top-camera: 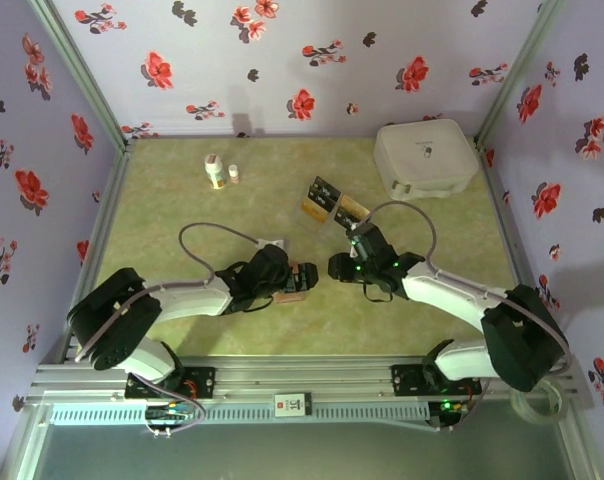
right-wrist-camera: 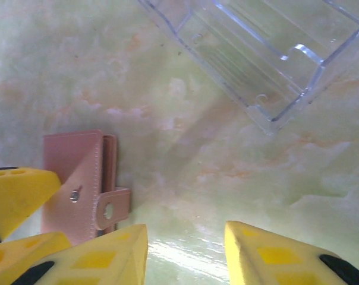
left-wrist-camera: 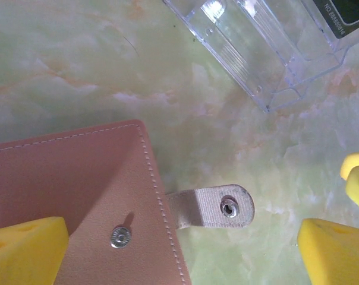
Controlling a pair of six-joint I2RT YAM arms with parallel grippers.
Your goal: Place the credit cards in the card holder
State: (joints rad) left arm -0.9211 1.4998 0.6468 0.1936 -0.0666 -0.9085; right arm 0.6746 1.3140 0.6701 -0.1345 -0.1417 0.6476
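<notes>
Green marbled tabletop [top-camera: 182, 210] from above: the left gripper [top-camera: 294, 277] hovers at the card holder [top-camera: 302, 292], with the credit cards [top-camera: 324, 192] beyond the right gripper [top-camera: 340, 268]. Left wrist: jaws wide, straddling its loose snap tab [left-wrist-camera: 218, 208], likely to open it. Right wrist: jaws narrow and empty, card holder ahead-left.

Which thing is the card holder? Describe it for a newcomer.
On the green table, look nearer than the clear plastic tray, near the centre. The card holder lies flat there: small, pinkish-brown stitched leather with a snap tab, neither transparent nor white.
</notes>
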